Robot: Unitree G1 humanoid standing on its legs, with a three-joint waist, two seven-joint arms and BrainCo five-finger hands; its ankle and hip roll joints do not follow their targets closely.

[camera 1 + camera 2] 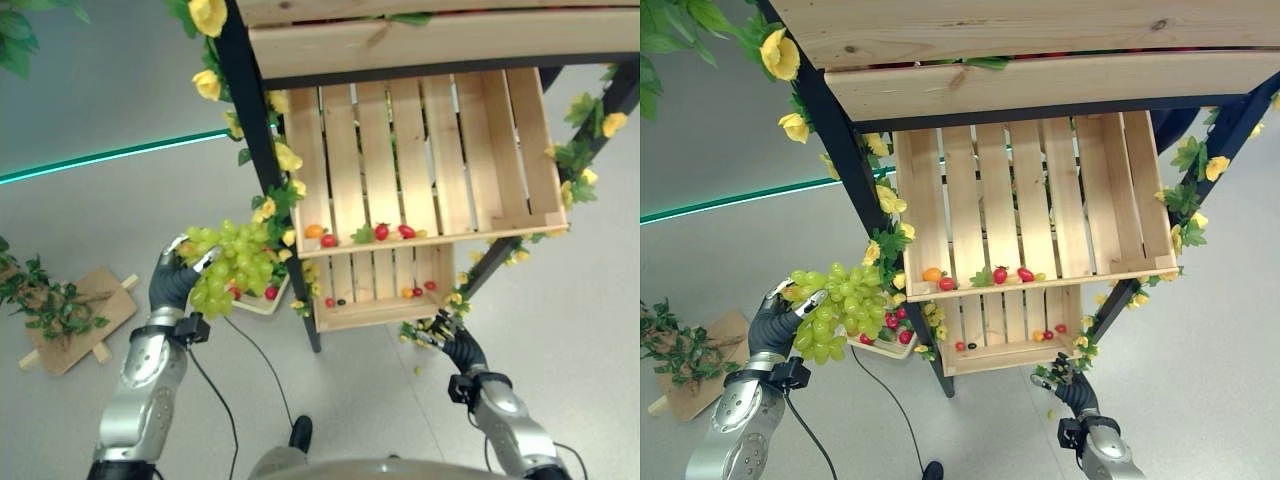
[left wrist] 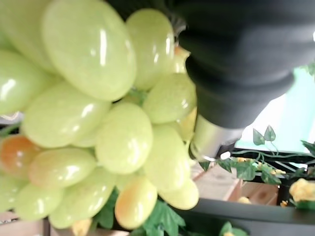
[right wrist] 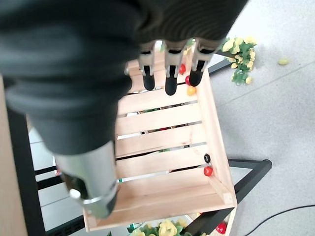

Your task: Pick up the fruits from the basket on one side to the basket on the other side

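Left hand: the left hand [image 1: 175, 280] is raised beside the black rack post, fingers curled round a large bunch of pale green grapes [image 1: 232, 264].
Grapes: held in the air just over a small white tray of red fruits [image 1: 262, 300], left of the crates.
Right hand: the right hand [image 1: 455, 343] hangs with relaxed fingers [image 3: 171, 73], holding nothing, by the lower slatted wooden crate [image 1: 375, 292].
Upper slatted wooden crate [image 1: 430, 160]: small red and orange fruits [image 1: 380, 231] lie along its front edge.
Rack: black metal posts [image 1: 250, 110] wound with yellow flowers [image 1: 208, 14].
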